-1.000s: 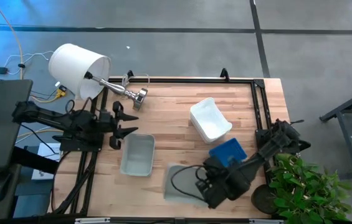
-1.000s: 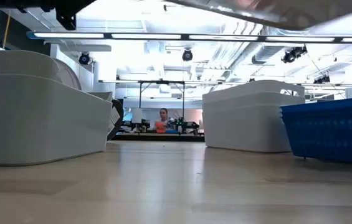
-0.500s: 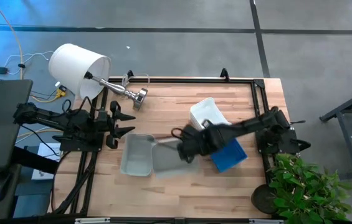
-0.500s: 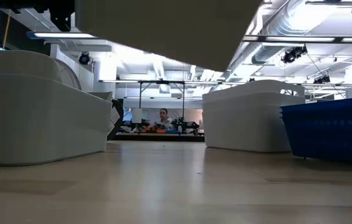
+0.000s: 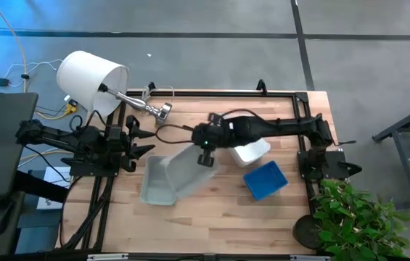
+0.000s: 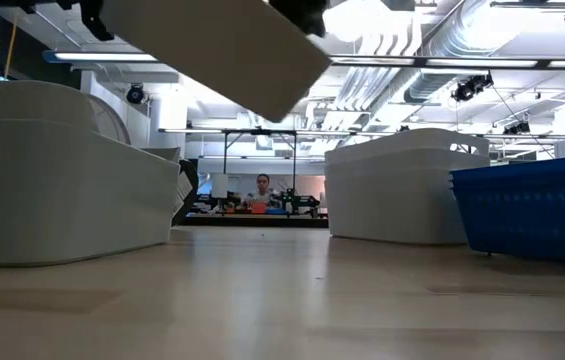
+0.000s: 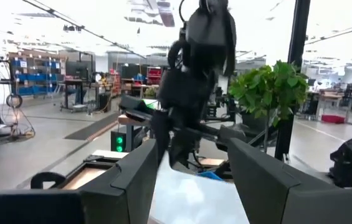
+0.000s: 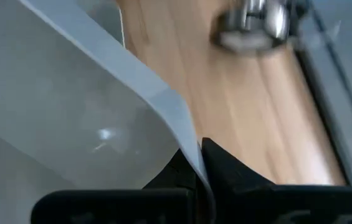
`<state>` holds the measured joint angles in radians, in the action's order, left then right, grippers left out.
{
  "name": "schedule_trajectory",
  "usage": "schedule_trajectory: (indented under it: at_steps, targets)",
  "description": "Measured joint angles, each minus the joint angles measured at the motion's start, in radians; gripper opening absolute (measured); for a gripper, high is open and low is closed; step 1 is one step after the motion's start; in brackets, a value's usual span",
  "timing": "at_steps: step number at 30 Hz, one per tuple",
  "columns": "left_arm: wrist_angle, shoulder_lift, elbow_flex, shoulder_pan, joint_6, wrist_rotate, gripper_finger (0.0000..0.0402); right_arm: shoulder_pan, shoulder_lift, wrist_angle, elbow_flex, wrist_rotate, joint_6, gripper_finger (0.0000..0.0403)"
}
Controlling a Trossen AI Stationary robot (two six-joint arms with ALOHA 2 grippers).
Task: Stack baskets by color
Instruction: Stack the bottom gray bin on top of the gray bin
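So I've got a pale grey basket pinched by one thin rim edge in my right gripper, jaws clenched hard on that lip, and the whole basket hangs tilted below and out to one side of them, clear of the surface. The other grey basket sits flat just past the hanging one, which is where I reckon this needs to land

What worries me:

- A one-edge grip means the basket can pivot around the jaws. If it swings while I carry it across, the low corner could clip the resting basket's rim and shove it away instead of nesting
- It's slanted, not level. Letting go like this would probably leave it propped half in, half out, or let it slide off onto the wood
- That rim is thin and slick-looking plastic, so a slip from the jaws mid-move seems possible

My left gripper waits with its jaws spread, near the resting basket's far end, not holding anything. If the resting basket gets pushed, it goes toward that side

The white basket lies under my right arm, behind the jaws, and the blue basket sits further back beside it, so a low pull-back could catch either one
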<state>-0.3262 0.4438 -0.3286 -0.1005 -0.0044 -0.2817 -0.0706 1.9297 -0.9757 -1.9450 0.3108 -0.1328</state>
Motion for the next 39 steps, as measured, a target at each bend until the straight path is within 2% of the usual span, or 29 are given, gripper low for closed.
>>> schedule_trajectory:
  at_steps: [5,8,11,20,24,28,32,39]
  targets:
    - [-0.016,0.0,0.0,0.0,0.005,-0.002,0.0184,0.024,0.0,0.185,0.006,-0.065,0.234,0.0]
    - [-0.022,-0.013,0.0,0.0,0.007,-0.002,0.0184,0.031,0.0,0.289,0.032,-0.134,0.338,0.0]
    - [-0.023,-0.033,0.0,0.0,-0.027,-0.002,0.0184,0.034,0.0,0.389,0.076,-0.159,0.433,0.0]
    - [0.013,-0.079,0.0,-0.001,-0.074,0.012,0.0184,0.037,0.007,0.689,0.164,-0.243,0.605,0.0]
    - [0.022,-0.078,0.0,0.0,-0.079,0.009,0.0184,0.04,0.007,0.799,0.216,-0.267,0.613,0.0]
    - [0.031,-0.078,0.0,0.0,-0.079,0.008,0.0184,0.044,0.023,0.843,0.236,-0.258,0.64,0.0]
    - [0.03,-0.077,0.0,0.0,-0.073,0.004,0.0184,0.035,0.054,0.883,0.236,-0.19,0.689,0.0]
    - [0.03,-0.078,0.0,0.0,-0.071,-0.022,0.0184,0.038,0.105,0.709,0.12,-0.164,0.675,0.0]
